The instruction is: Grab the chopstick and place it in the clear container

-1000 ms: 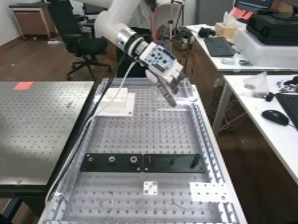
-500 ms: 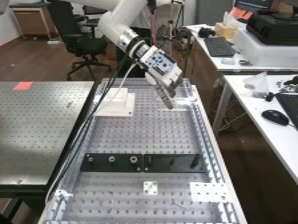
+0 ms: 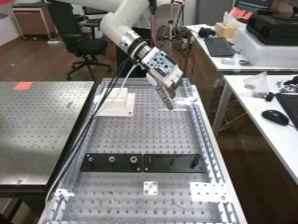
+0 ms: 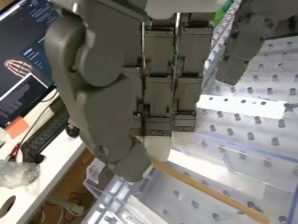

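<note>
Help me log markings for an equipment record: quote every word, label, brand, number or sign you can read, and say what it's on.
No text can be read for certain.
Patterned panel by the robot hand: any print too small.
Keyboard: key markings too small.
Screen: any text too small.
Chopstick: no marking visible.

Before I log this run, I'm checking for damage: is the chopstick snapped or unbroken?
Unbroken where visible: the chopstick makes one straight line in the wrist view. Cannot tell at its ends.
</note>
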